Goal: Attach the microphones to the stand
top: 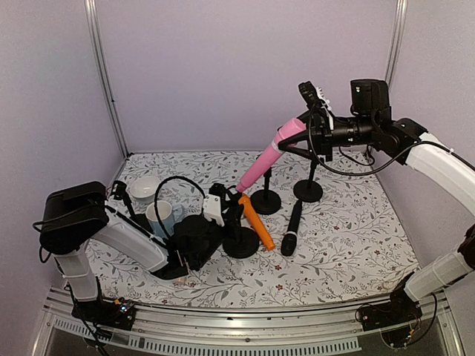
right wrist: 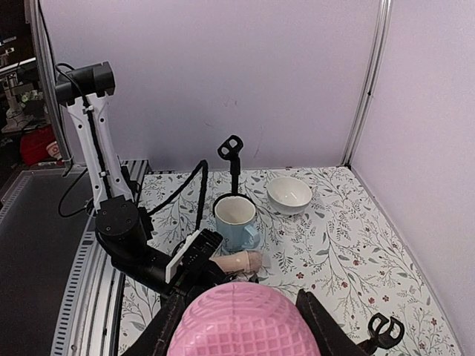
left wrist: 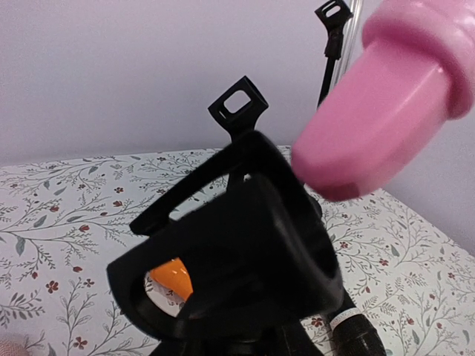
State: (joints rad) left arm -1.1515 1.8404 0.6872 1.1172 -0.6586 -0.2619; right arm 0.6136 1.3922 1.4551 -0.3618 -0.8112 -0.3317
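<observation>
The pink microphone point(top: 261, 162) could miss the clip on the black stand point(top: 241, 239) and tip it over, or bump the orange microphone point(top: 257, 224) leaning beside it, because the right claw point(top: 318, 126) holds only the round head and the long thin end may wobble. That claw is in the upper right of the top view, closed around the head, and the thin end slants down to the middle, near the left claw point(top: 223, 208). The left claw is closed on the black stand, but I cannot tell if it holds the clip itself.

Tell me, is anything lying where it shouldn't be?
Yes: the orange microphone and the black microphone lie loose on the table beside the stands instead of clipped in. Nothing looks spilled or broken.
</observation>
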